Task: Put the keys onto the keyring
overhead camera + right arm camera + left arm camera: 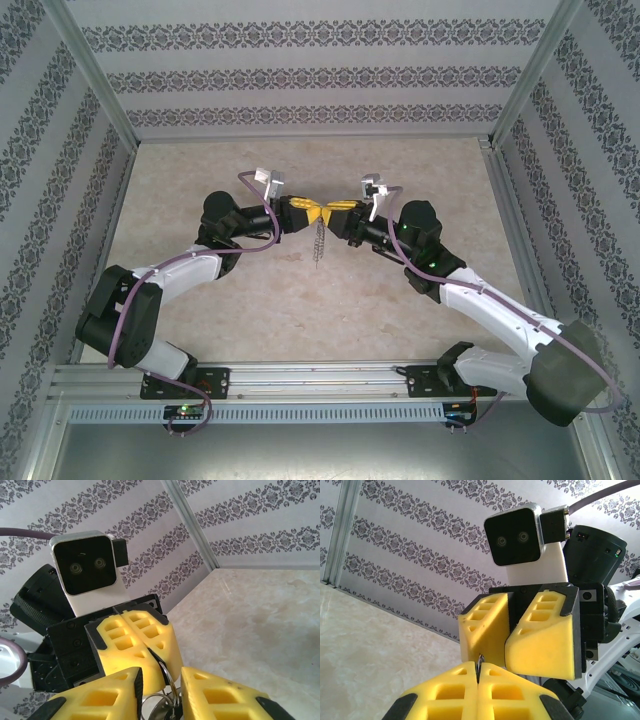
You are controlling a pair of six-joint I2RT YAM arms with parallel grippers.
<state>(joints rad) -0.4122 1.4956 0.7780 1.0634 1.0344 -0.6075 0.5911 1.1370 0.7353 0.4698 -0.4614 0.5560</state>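
Note:
My two grippers meet tip to tip above the middle of the table. The left gripper (312, 214) (479, 672) is shut on a thin edge of the grey metal keyring (479, 661). In the right wrist view the keyring (170, 676) curves out from between the left fingers (140, 630) into the gap of my right gripper (161, 682). The right gripper (331, 212) has its jaws a little apart around wire loops and a small dark piece (173, 713), perhaps a key head. The keyring's jagged chain-like fringe (319, 246) hangs below both grippers.
The beige stone-patterned tabletop (420, 170) is enclosed by patterned walls and metal corner posts (530, 75). Both arms reach in from the rail (320, 380) at the near edge.

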